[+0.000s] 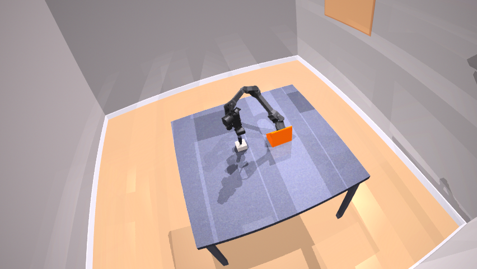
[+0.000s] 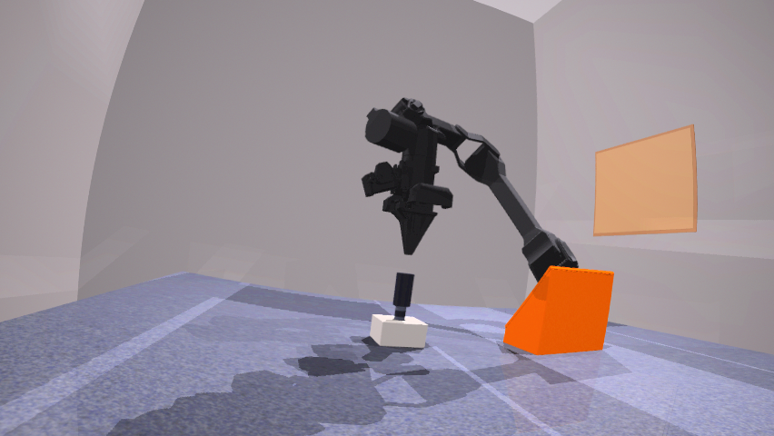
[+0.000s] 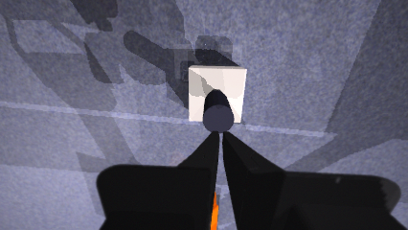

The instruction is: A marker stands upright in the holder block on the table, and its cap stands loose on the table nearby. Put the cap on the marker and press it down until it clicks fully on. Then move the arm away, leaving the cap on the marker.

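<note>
The white holder block (image 1: pixel 241 147) (image 2: pixel 401 333) (image 3: pixel 199 107) stands on the table. The marker (image 2: pixel 400 312) stands upright in it, with only a short dark part showing above the block. The dark cap (image 2: pixel 403 290) (image 3: pixel 218 118) sits upright on top of the marker. I cannot tell whether it is fully down. My gripper (image 2: pixel 409 253) (image 3: pixel 220 137) is shut and empty. In the exterior view its fingertips are a little above the cap, with a gap between them. In the wrist view the tips lie just below the cap's round top.
The orange wedge-shaped block (image 1: pixel 281 137) (image 2: pixel 573 313) stands at the arm's base, to the right of the holder in the top and exterior views. The blue table (image 1: pixel 300 186) (image 2: pixel 162 346) bears broad arm shadows.
</note>
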You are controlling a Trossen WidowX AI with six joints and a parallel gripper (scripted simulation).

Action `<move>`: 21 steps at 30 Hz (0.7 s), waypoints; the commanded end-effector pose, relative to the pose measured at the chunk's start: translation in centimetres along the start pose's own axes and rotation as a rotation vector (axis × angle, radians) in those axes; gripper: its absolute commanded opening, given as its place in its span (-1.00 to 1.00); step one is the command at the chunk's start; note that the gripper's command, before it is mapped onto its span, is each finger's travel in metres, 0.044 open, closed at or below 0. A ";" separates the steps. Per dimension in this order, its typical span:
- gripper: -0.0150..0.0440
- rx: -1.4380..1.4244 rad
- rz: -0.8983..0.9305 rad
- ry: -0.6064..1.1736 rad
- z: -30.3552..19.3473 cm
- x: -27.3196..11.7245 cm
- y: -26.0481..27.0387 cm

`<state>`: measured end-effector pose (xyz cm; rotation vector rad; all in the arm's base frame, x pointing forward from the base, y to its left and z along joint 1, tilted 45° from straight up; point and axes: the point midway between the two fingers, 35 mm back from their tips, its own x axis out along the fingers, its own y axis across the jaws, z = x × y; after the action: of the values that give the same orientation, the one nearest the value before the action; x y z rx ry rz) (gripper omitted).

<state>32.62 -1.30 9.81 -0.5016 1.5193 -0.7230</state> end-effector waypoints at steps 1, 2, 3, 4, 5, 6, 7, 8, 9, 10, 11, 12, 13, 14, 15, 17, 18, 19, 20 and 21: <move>-0.49 -0.004 -0.001 -0.001 0.0 0.0 0.0; -0.49 -0.004 -0.001 -0.001 0.0 0.0 0.0; -0.49 -0.004 -0.001 -0.001 0.0 0.0 0.0; -0.49 -0.004 -0.001 -0.001 0.0 0.0 0.0; -0.49 -0.004 -0.001 -0.001 0.0 0.1 0.0; -0.49 -0.004 -0.001 -0.001 0.0 0.1 0.0; -0.49 -0.004 -0.001 -0.001 0.0 0.2 0.0; -0.49 -0.004 -0.001 -0.001 0.0 0.3 0.0; -0.49 -0.004 -0.001 -0.001 0.0 0.4 0.0; -0.49 -0.004 -0.001 -0.001 0.0 0.5 0.0; -0.49 -0.004 -0.001 -0.001 0.0 0.6 0.0; -0.49 -0.004 -0.001 -0.001 0.0 0.8 0.0; -0.49 -0.004 -0.001 -0.001 0.0 1.0 0.0; -0.49 -0.004 -0.001 -0.001 0.0 1.1 0.0; -0.49 -0.004 -0.001 -0.001 0.0 1.2 0.0; -0.49 -0.004 -0.002 -0.001 0.0 1.5 0.0; -0.49 -0.004 -0.002 -0.001 0.0 1.6 0.0; -0.49 -0.004 -0.002 -0.001 0.0 1.7 0.0; -0.49 -0.004 -0.002 -0.001 0.0 1.9 0.0; -0.49 -0.004 -0.002 -0.001 0.0 2.0 0.0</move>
<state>32.62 -2.27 8.78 -0.5000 1.5150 -0.7199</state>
